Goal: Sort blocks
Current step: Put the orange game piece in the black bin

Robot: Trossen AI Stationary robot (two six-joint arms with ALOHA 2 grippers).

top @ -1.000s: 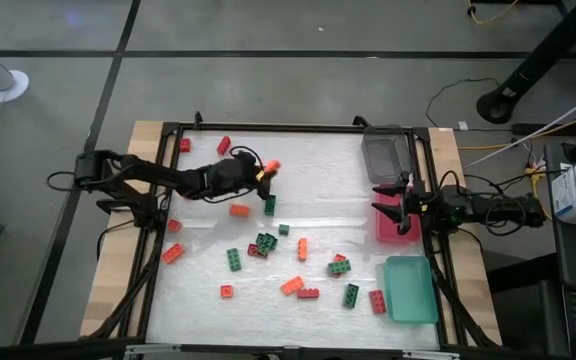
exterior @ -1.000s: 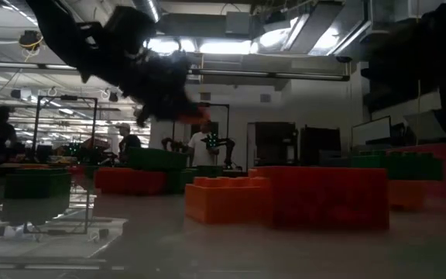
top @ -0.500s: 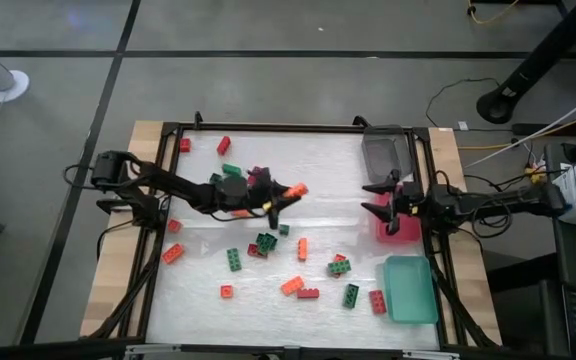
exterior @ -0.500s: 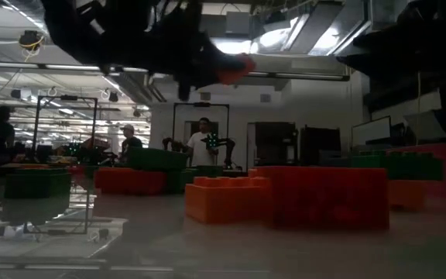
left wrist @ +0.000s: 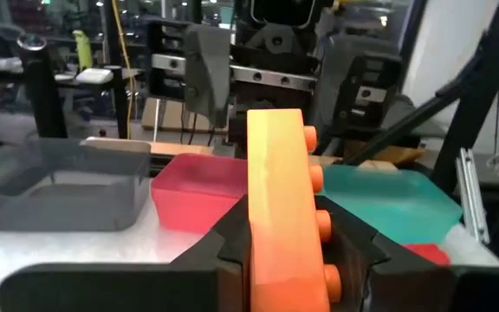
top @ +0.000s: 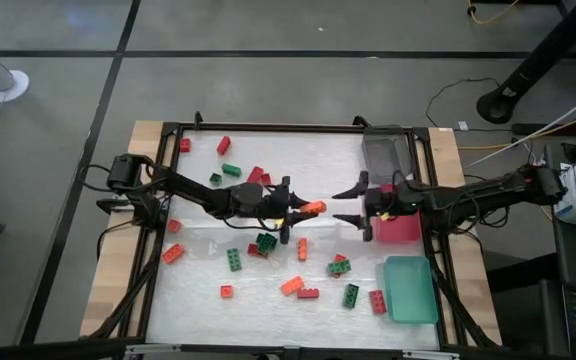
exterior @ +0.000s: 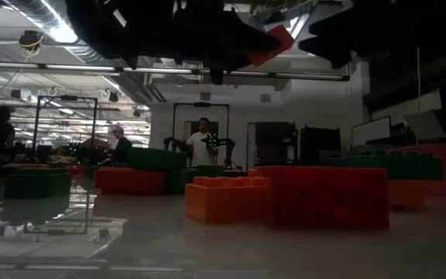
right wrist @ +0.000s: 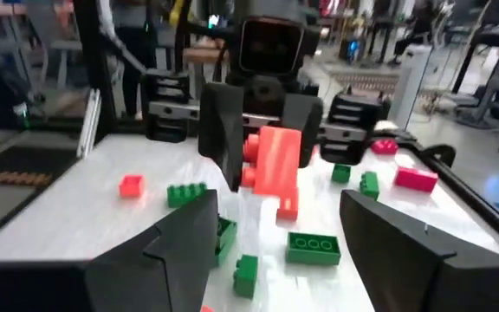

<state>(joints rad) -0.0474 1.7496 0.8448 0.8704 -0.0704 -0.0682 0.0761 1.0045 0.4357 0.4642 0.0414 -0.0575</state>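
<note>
While the left gripper (top: 303,208) hangs over the middle of the table, its jaws are clamped on an orange block (top: 313,208) that sticks out past the fingertips toward the right. Seen from the left wrist, that orange block (left wrist: 282,217) stands on edge between the two dark fingers (left wrist: 225,251), studs facing one side, squeezed from both flanks.

Facing it from the right side of the table, the right gripper (top: 346,205) has its jaws spread apart with nothing between them; the orange block lies just beyond the open fingertips, near them but not touching. From the right wrist, the block (right wrist: 275,165) shows in the gap ahead of the two spread fingers (right wrist: 189,243), held by the other arm.

Below, loose blocks lie scattered on the white table (top: 318,160): a red one (top: 223,145) at the far left, a green one (top: 231,169) nearer the left arm, a green one (top: 351,294) and a red one (top: 377,301) toward the near right.

Along the right edge sit three trays: grey tray (top: 383,150) farthest, pink tray (top: 400,228) in the middle, partly under the right arm, and teal tray (top: 410,288) nearest.
</note>
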